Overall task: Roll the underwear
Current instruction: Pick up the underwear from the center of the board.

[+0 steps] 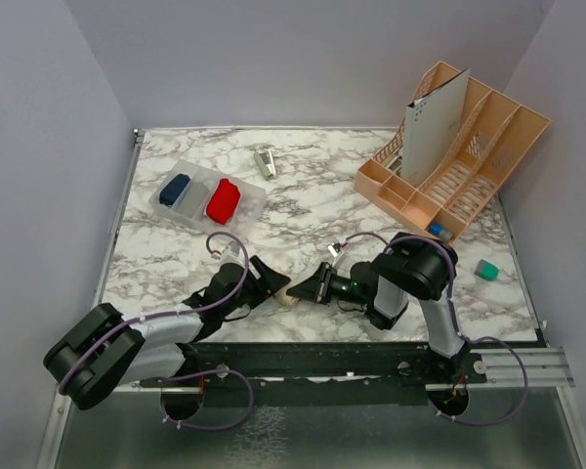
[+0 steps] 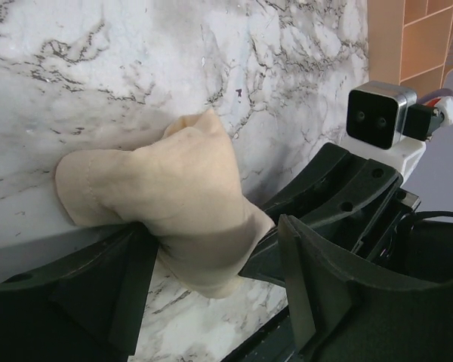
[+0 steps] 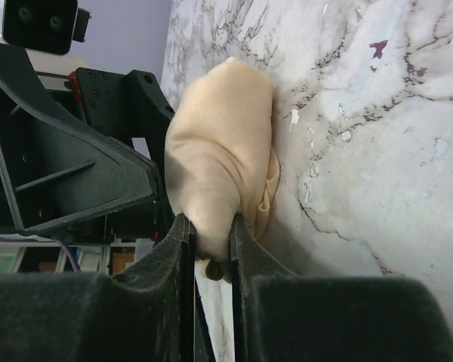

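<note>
Grips the peach-beige underwear (image 2: 174, 196) with the right gripper (image 3: 211, 240), jaws narrow on the bundle's end, reaching in from 3 o'clock. Holds the left gripper (image 2: 210, 234) spread wide at 9 o'clock of the bundle, one jaw on either side of the cloth. Rests the bundle on the marble table (image 1: 313, 195) toward 6 o'clock, close to the front edge; stores a red rolled underwear (image 1: 223, 200) in the clear tray (image 1: 252, 195) at 10 o'clock, well apart.
</note>
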`<state>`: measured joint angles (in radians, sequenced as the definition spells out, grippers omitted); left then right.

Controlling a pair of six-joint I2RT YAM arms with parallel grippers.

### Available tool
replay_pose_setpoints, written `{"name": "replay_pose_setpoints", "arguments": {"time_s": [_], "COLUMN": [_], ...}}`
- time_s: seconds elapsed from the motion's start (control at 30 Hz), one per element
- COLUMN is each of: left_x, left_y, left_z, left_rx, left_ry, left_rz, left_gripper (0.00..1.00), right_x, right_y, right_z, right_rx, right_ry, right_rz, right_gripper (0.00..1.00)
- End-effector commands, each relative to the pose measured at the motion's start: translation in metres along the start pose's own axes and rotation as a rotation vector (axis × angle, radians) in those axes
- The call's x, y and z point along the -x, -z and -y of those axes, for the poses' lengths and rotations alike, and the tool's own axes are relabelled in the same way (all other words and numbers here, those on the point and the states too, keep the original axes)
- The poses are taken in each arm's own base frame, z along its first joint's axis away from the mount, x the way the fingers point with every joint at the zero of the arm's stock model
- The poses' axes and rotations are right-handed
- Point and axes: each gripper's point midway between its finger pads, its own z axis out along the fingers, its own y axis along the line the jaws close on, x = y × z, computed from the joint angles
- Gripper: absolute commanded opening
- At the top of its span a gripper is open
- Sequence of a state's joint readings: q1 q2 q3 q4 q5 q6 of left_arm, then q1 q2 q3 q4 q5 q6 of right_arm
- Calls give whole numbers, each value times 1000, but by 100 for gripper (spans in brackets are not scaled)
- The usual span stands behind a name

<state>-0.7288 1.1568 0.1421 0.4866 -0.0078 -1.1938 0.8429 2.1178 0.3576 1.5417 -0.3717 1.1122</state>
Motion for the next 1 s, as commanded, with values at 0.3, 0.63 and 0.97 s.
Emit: {"name": "replay_pose_setpoints", "arguments": {"time_s": [0.3, 0.63, 0.97], "left_x": [-35, -31, 1], "left_y": [-6, -16, -19], "left_z": [-87, -81, -28], "left_rx": [350, 361, 236], "left_ry": [-63, -147, -261], "left_rz": [-135, -149, -100], "left_gripper": [56, 22, 0], "right_x": [-32, -31, -2], "right_y": [13, 21, 44], "right_z": [16, 5, -2], "right_rx": [-3, 30, -124], "right_ry": [22, 139, 336], "right_rz": [-102, -106, -37], "right_gripper": [15, 33, 84]}}
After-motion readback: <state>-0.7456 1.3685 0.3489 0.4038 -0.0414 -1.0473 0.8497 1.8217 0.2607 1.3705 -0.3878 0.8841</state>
